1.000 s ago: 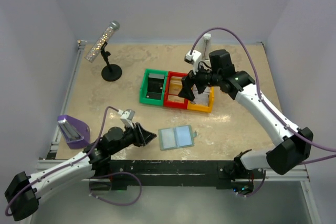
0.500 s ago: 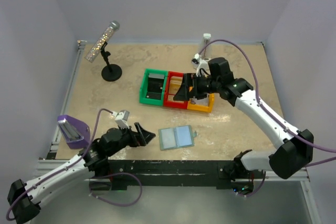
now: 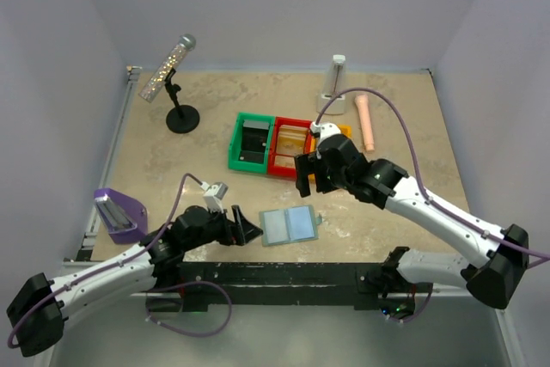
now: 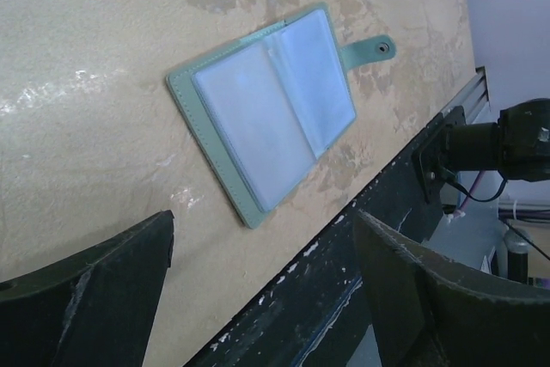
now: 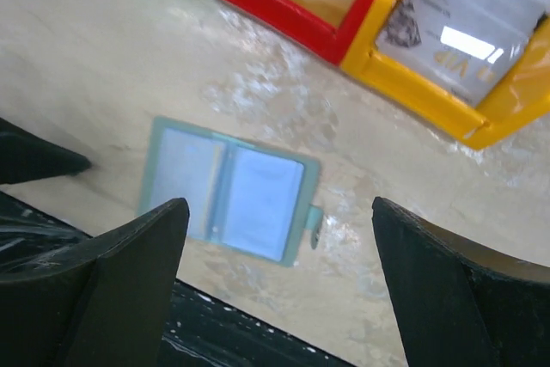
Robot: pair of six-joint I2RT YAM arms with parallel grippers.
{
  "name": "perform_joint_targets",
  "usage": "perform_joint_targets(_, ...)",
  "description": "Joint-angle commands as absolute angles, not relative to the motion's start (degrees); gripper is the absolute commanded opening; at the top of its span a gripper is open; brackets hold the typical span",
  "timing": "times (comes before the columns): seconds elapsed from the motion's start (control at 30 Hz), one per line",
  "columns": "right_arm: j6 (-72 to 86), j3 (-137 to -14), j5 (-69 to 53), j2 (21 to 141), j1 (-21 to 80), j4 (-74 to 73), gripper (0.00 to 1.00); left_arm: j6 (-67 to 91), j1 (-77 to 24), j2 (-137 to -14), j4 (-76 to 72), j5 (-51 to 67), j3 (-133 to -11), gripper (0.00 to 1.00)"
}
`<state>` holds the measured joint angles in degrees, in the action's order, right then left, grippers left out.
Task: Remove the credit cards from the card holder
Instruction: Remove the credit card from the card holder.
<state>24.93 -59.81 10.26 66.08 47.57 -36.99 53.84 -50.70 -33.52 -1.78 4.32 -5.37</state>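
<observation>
- The left end effector point(image 4: 266, 298) is released, its jaws spread wide and empty, low over the bench point(image 4: 103, 58).
- The card holder point(image 4: 275, 109) lies flat and open just ahead of it, with its pale blue panels facing up.
- The right end effector point(image 5: 275, 290) hangs released above the same holder, gripping nothing.
- Beyond it, a pale credit card point(image 5: 468, 32) rests in the yellow bin point(image 5: 412, 92), which is beside the red bin point(image 5: 275, 15).
</observation>
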Motion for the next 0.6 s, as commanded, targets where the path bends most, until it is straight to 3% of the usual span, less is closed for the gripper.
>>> perform_joint_targets(0.0,29.79,-53.27,13.09,66.53,47.64,-38.93,0.88,53.52,-51.50,-34.80,-6.33,6.33,-6.59,0.89)
perform_joint_targets(0.23,34.36,-47.38,10.90,71.80,47.72,-36.92,0.67,54.32,-52.12,-35.07,-6.15,5.71,-5.71,0.88)
perform_joint_targets(0.57,35.42,-45.09,7.12,76.02,47.72,-33.23,0.45,54.76,-52.12,-36.91,-8.26,6.24,-4.83,0.82)
